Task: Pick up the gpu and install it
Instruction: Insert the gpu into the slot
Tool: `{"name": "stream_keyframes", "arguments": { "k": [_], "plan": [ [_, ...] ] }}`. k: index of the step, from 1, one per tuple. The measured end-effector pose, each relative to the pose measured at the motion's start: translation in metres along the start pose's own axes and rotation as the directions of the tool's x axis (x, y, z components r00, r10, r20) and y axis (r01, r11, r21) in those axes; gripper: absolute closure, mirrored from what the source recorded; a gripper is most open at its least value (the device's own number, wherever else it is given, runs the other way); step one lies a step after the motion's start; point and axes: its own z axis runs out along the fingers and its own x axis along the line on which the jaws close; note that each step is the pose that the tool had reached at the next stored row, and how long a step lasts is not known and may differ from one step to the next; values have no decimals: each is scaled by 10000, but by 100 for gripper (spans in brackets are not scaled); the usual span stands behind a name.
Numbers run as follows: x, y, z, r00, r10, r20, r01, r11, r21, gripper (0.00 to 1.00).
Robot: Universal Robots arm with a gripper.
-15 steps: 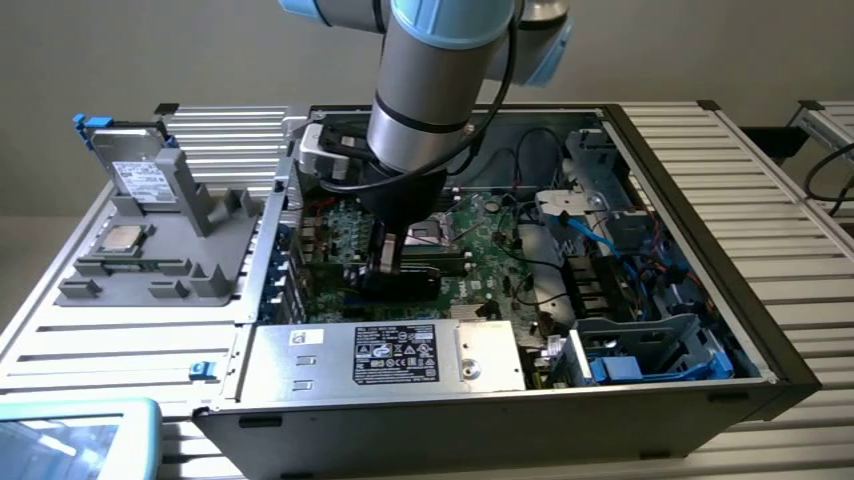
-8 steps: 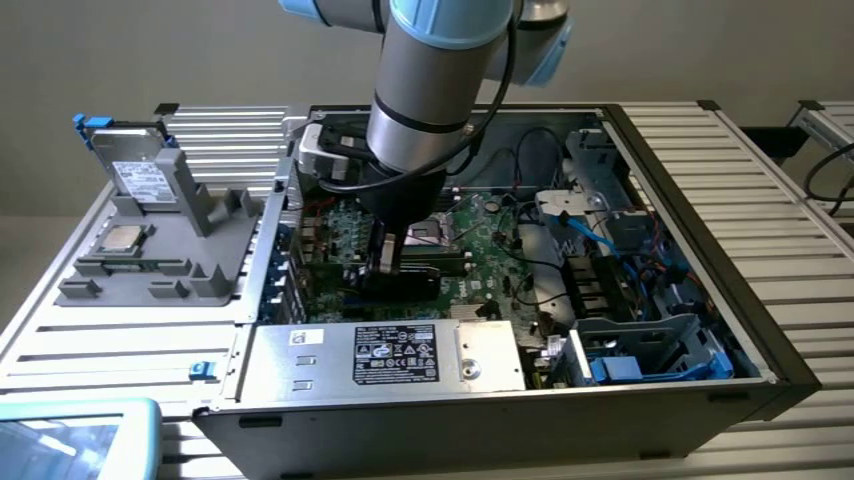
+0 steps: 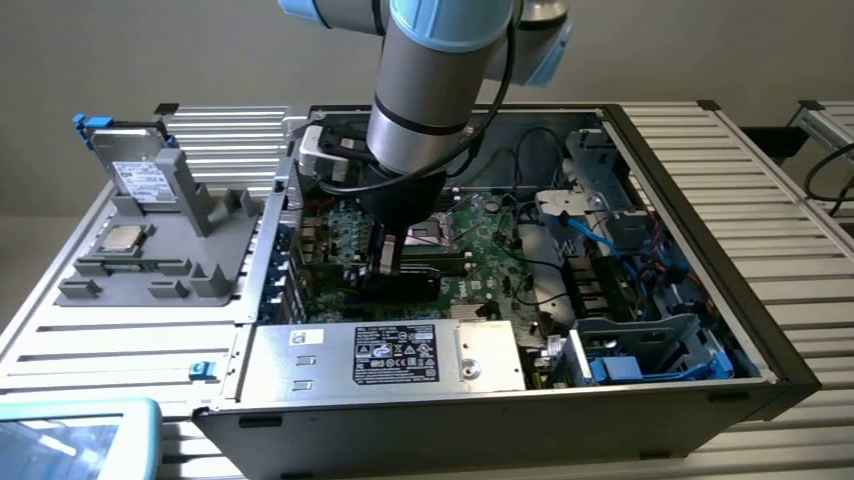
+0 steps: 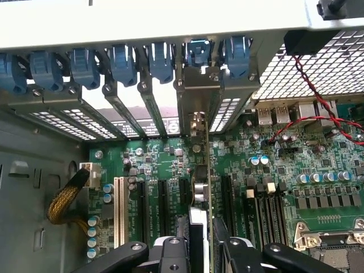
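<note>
The gpu (image 4: 200, 182) stands on edge inside the open computer case (image 3: 694, 200), upright over the green motherboard (image 4: 273, 170). Its silver end bracket sits up against the row of rear slot openings, under the blue latches (image 4: 122, 62). I can't tell whether its lower edge is seated in a slot. My gripper (image 4: 200, 242) is clamped on the card, one finger on each face. In the exterior view the gripper (image 3: 390, 262) is low in the middle of the case, just beyond the silver power supply (image 3: 387, 355) at the near edge. On the exterior view's left, a grey holder (image 3: 187, 215) stands on the bench (image 3: 80, 340) beside the case, carrying a silver drive (image 3: 140, 175).
</note>
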Motion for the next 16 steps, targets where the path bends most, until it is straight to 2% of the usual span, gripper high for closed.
{"name": "stream_keyframes", "arguments": {
  "k": [9,16],
  "plan": [
    [-20,8,-9,10000,-40,-7,40,10000,1,72],
    [-29,11,-8,9998,-187,-42,188,9998,2,72]
  ]
}}
